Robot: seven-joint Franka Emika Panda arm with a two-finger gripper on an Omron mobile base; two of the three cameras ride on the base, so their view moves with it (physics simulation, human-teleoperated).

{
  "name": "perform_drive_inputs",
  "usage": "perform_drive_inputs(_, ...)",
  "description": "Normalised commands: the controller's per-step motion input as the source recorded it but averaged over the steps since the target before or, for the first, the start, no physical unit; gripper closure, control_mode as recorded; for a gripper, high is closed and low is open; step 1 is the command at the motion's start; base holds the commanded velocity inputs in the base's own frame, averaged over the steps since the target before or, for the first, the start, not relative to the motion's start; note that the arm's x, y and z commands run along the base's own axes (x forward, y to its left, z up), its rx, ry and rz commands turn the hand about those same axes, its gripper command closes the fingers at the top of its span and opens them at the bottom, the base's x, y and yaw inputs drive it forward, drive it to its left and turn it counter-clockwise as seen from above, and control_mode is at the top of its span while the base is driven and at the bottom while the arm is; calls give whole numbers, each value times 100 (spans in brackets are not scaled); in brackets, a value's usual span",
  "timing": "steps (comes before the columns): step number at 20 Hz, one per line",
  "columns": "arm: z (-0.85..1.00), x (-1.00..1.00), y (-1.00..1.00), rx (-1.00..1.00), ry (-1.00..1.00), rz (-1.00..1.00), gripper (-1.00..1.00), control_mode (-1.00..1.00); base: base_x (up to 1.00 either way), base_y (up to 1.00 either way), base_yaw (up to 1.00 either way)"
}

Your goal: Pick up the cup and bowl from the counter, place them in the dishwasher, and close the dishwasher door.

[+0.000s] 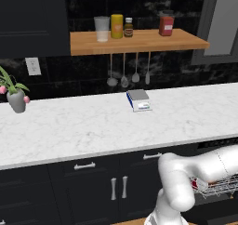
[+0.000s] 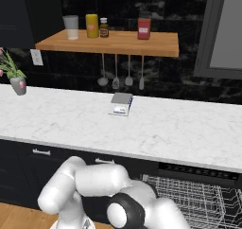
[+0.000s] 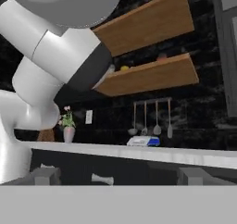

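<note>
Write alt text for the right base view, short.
A white robot arm folds low in front of a long white marble counter, beside an open dishwasher with silver wire racks. On the counter sit a small kitchen scale and a grey flower vase; above, a wooden shelf holds jars, with utensils hanging beneath.

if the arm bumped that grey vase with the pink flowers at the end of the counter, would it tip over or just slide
Probably tip. The vase looks narrow at the foot and wider above, with stems leaning out to one side, so a knock high up would likely topple it. The counter looks smooth and polished, so a low push might slide it instead. It may be breakable.
</note>
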Motion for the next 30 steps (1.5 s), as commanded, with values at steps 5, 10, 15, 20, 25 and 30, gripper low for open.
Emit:
perform_drive_inputs(5, -59, -2, 0, 0, -11, -32, -100, -100, 0, 0, 0)
perform_drive_inputs(10, -28, -4, -8, -2, 0, -22, -100, -100, 0, 0, 0)
perform_drive_inputs(15, -30, 0, -20, 0, -11, 0, -100, -100, 0, 0, 0)
perform_drive_inputs(20, -83, -1, -25, 0, -17, 0, -100, -100, 0, 0, 0)
perform_drive_inputs(25, -81, -19, -29, 0, -13, 0, -100, -100, 0, 0, 0)
perform_drive_inputs(30, -64, 2, -35, -7, -2, 0, -100, -100, 0, 0, 0)
